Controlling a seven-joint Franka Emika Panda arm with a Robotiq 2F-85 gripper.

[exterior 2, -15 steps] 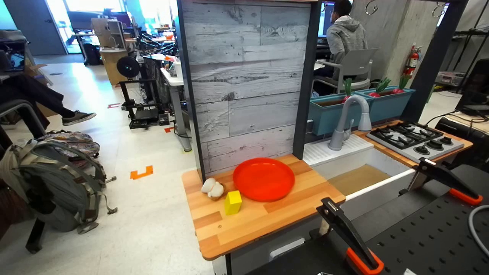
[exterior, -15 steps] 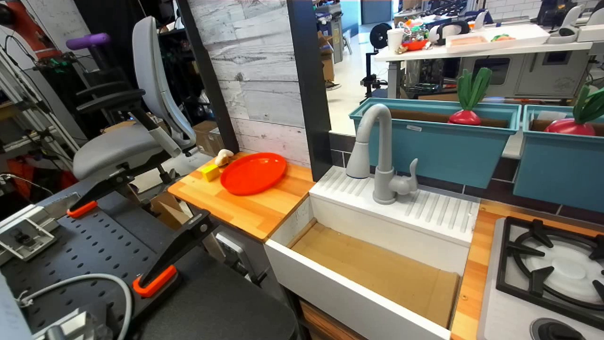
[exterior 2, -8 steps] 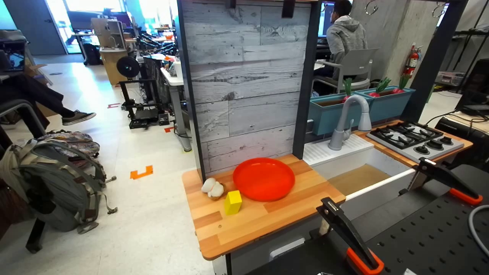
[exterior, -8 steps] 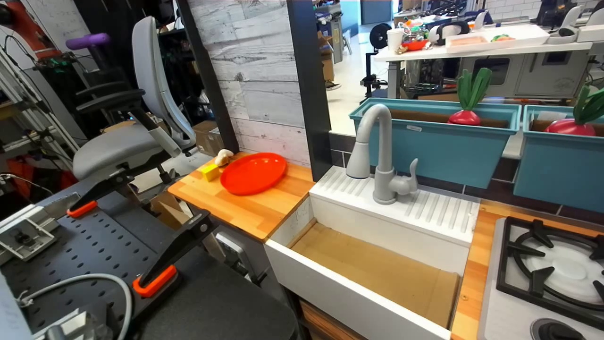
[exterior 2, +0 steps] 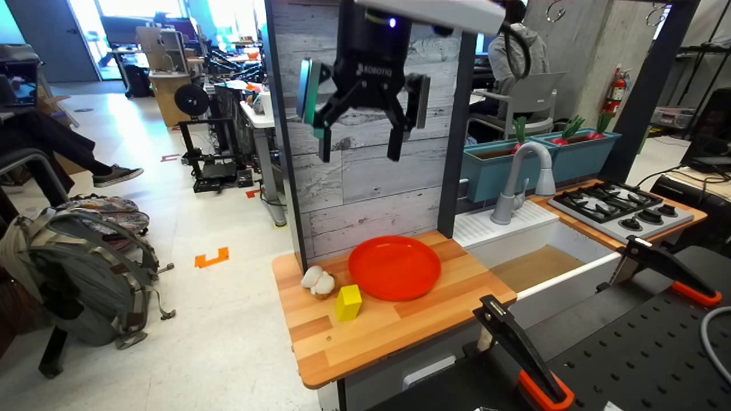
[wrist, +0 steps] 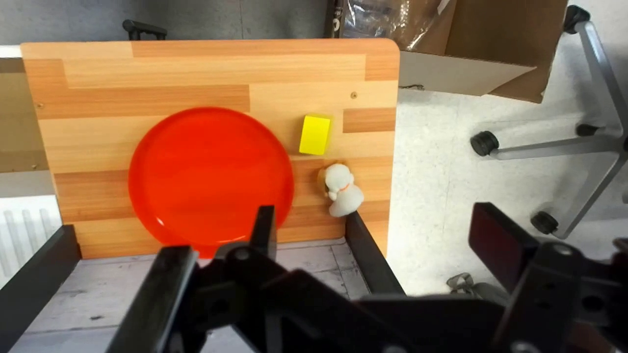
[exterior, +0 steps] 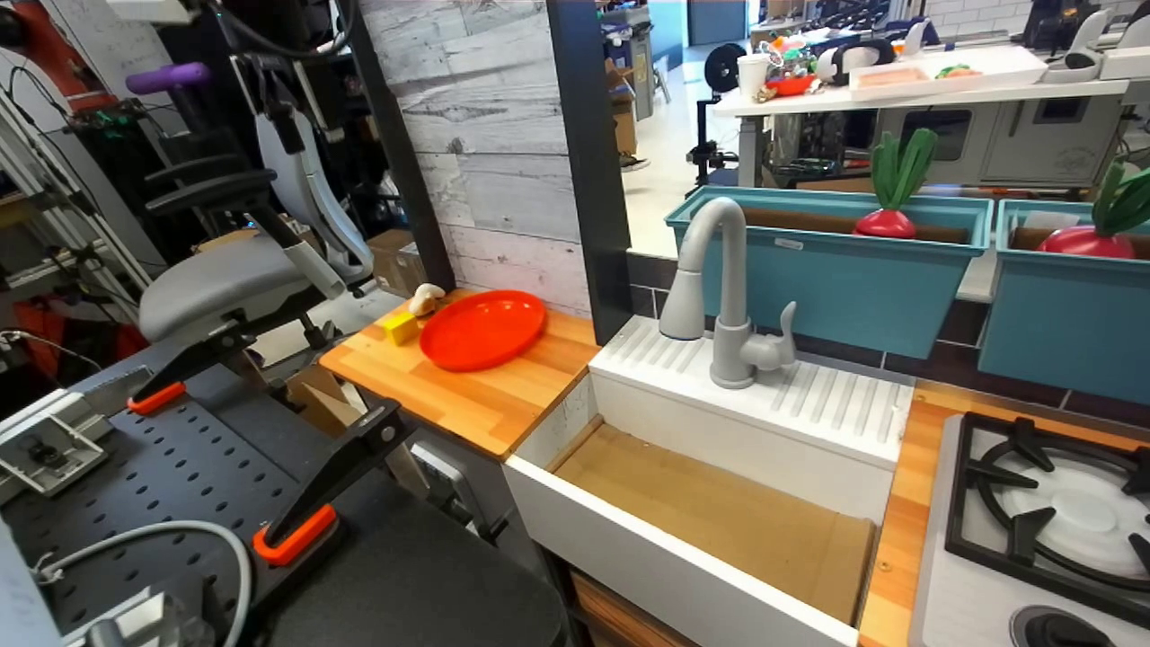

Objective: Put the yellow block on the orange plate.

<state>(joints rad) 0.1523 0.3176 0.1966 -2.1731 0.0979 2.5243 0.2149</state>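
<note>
The yellow block (exterior: 401, 328) stands on the wooden counter beside the orange plate (exterior: 482, 330). In an exterior view, the block (exterior 2: 348, 303) is just left of the near rim of the plate (exterior 2: 394, 268). In the wrist view, the block (wrist: 315, 135) is right of the plate (wrist: 211, 171), with a narrow gap of wood between them. My gripper (exterior 2: 360, 153) is open and empty, high above the counter and pointing down. Its spread fingers also show along the bottom of the wrist view, with the gripper (wrist: 377, 215) apart from everything; one finger covers the plate's lower edge.
A small white toy figure (exterior 2: 318, 282) sits close to the block. A wood-patterned panel (exterior 2: 371, 125) with dark posts rises behind the plate. The sink (exterior: 701, 503) and grey faucet (exterior: 732, 296) adjoin the counter. Black clamps (exterior 2: 522, 348) hold the dark bench in front.
The gripper has come down into both exterior views from above; half a second ago only its fingertips showed at the top of one. The block and plate have not moved.
</note>
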